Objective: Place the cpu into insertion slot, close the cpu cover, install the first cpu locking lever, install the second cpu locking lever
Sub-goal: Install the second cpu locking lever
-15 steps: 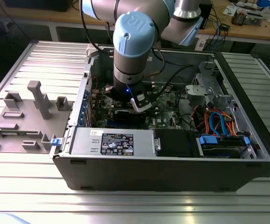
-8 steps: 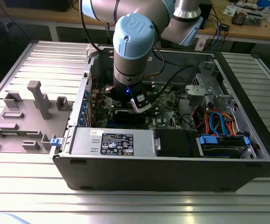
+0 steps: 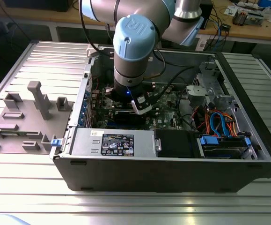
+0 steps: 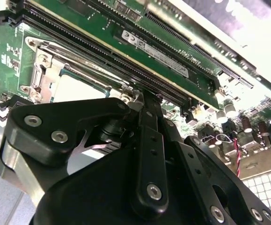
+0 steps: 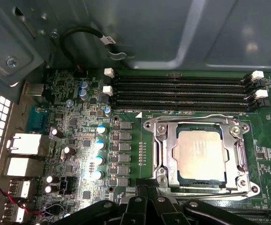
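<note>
Sitting in its socket on the motherboard, the cpu lies under the closed cpu cover. The claw hangs just beside the socket, apparently pressed together and empty. A lever wire could slip off its tip and scrape nearby components.

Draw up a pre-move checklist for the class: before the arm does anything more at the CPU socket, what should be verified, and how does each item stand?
1. cpu seated flat in the socket: ok.
2. cpu cover lying down around the chip: ok.
3. Locking levers latched: cannot tell.
4. gripper near the socket's edge, carrying nothing visible: ok.
5. Memory slots beside the socket unobstructed: ok.
6. Gripper finger state: closed.
</note>
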### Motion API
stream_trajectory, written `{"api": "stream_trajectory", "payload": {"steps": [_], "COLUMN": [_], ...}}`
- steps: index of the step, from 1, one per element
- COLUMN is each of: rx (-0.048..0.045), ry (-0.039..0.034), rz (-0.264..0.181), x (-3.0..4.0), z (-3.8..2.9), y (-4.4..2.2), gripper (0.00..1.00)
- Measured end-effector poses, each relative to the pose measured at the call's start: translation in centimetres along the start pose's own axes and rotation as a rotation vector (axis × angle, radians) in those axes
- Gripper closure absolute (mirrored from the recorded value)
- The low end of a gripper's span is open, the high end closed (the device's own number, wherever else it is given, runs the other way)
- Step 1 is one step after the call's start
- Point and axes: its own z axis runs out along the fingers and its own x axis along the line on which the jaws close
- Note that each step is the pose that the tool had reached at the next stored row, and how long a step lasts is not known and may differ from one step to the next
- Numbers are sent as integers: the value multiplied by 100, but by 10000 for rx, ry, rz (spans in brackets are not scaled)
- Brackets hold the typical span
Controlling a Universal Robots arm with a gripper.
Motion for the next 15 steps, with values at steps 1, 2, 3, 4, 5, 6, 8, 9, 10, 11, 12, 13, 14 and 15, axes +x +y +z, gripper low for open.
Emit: {"api": "stream_trajectory", "payload": {"steps": [1,2,3,4,5,6,8,9,10,11,12,13,14,15], "rx": [-2,-1,0,-10,-16,-18,-23,-26,-26,-26,-24,-24,-23,-25], "ry": [-3,-1,1,0,0,0,1,-1,-1,0,1,1,1,1], "rz": [-1,-1,0,0,-1,-1,-1,-2,-1,-2,-1,-1,-1,-1], "x": [0,0,1,3,3,3,4,4,4,4,5,5,5,5], "z": [-10,-23,-43,-74,-94,-107,-138,-138,-138,-139,-142,-143,-144,-144], "y": [4,8,15,25,32,36,47,47,47,48,48,48,49,49], "gripper": [89,89,89,89,89,89,89,89,89,89,89,89,89,89]}}
